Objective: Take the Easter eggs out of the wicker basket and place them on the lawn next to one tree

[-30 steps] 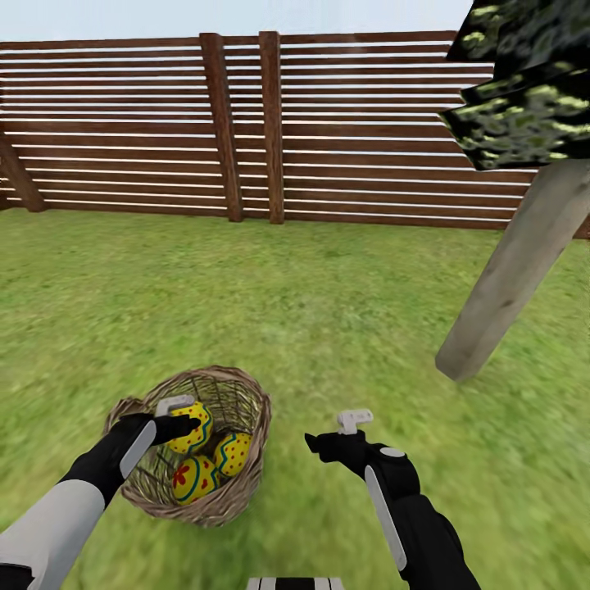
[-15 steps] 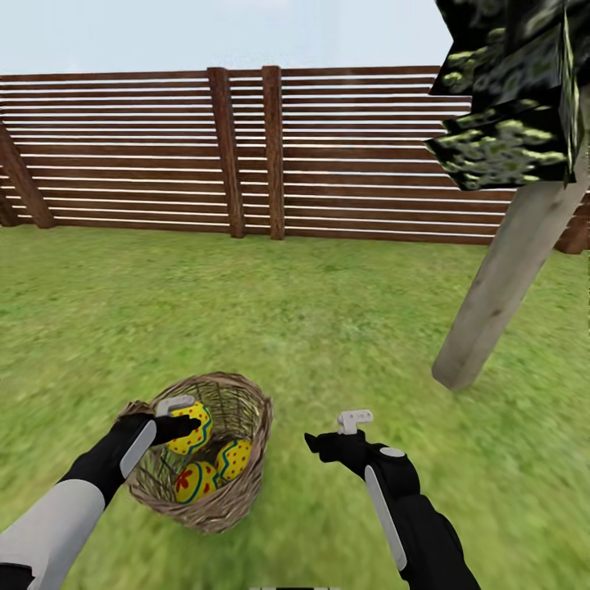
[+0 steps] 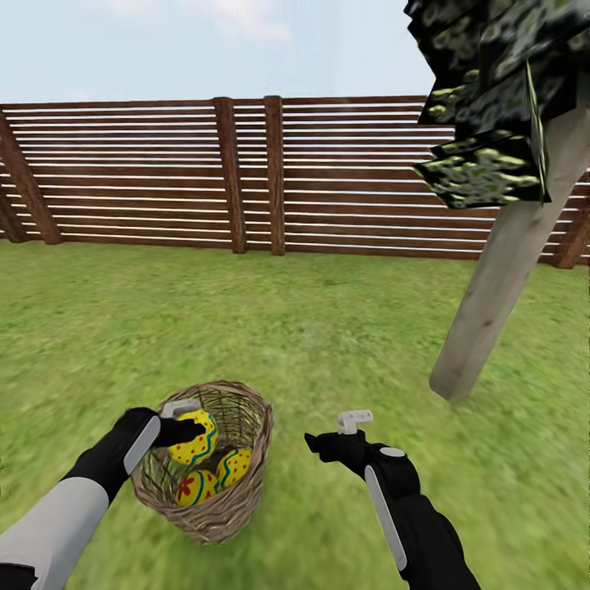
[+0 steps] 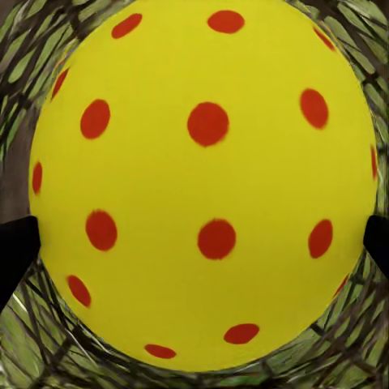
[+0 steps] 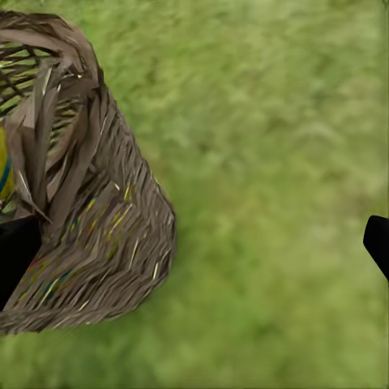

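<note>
Eggs, three of them, are all at the basket [image 3: 233,500], which stands on the lawn [image 3: 328,328] just in front of the robot, toward its left. The red-dotted egg [image 3: 195,437] sits highest, at the left side of the basket's opening, clamped by the left gripper [image 3: 190,426]. In the left wrist view that egg [image 4: 203,186] bulges between two black fingertips [image 4: 14,247] pressed against its sides, with woven twigs behind it. Whether it is lifted off the other two or resting on them cannot be told from the head view. Below it, inside the basket, lie the zigzag egg [image 3: 235,465] and the flower egg [image 3: 195,487], close together and partly screened by the wicker.

Right gripper [image 3: 332,433] hangs over the grass to the right of the basket, apart from it, with nothing in it. In the right wrist view its dark fingertips [image 5: 378,241] show at opposite edges, spread wide, with the basket's wall [image 5: 97,243] and bare grass [image 5: 275,162] between them.

Tree [image 3: 500,270] rises from the lawn ahead and to the right, well apart from the basket, its pale trunk leaning in the picture under dark blotched foliage. A slatted brown fence [image 3: 246,176] closes the far side of the lawn.
</note>
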Robot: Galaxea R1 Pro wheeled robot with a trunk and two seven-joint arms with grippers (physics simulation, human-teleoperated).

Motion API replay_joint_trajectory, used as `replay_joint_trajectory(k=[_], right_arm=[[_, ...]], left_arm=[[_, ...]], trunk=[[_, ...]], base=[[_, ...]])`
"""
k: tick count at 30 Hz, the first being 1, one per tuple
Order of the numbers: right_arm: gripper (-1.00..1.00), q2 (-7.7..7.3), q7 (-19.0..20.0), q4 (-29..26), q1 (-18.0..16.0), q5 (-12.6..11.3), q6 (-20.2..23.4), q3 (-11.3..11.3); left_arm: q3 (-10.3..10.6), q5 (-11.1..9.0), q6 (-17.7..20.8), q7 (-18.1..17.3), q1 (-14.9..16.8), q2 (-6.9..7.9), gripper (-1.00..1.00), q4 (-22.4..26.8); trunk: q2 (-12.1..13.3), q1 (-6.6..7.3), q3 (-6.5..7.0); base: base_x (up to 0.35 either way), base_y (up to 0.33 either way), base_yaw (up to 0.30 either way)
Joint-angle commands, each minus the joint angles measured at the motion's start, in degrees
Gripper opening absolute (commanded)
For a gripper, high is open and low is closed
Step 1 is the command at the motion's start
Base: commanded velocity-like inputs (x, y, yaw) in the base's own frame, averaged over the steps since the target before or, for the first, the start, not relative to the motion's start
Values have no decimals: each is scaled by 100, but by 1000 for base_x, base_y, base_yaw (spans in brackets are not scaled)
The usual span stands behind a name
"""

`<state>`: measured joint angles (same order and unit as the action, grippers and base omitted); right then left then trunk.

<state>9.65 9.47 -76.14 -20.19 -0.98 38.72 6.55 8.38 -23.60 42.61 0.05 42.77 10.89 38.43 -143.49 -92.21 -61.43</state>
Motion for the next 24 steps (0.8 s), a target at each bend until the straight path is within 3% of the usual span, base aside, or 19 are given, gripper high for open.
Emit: replay_joint_trajectory(k=[1, 10, 20, 24], right_arm=[[100, 2, 11, -6, -3, -7, 28, -4], [100, 2, 11, -14, -3, -7, 61, 0], [100, -2, 11, -15, -3, -7, 90, -4], [100, -2, 11, -11, -3, -7, 92, -4]], left_arm=[[23, -3, 108, 0, 3, 5, -100, 26], [-22, -4, 1146, 13, 31, 16, -100, 432], [-35, -4, 1520, 15, 28, 18, -100, 639], [-38, -4, 1620, 147, 27, 21, -100, 668]], trunk=[[-1, 5, 17], [11, 28, 217], [25, 54, 442], [185, 141, 532]], base=[[-188, 0, 0], [-63, 0, 0], [0, 0, -11], [0, 0, -149]])
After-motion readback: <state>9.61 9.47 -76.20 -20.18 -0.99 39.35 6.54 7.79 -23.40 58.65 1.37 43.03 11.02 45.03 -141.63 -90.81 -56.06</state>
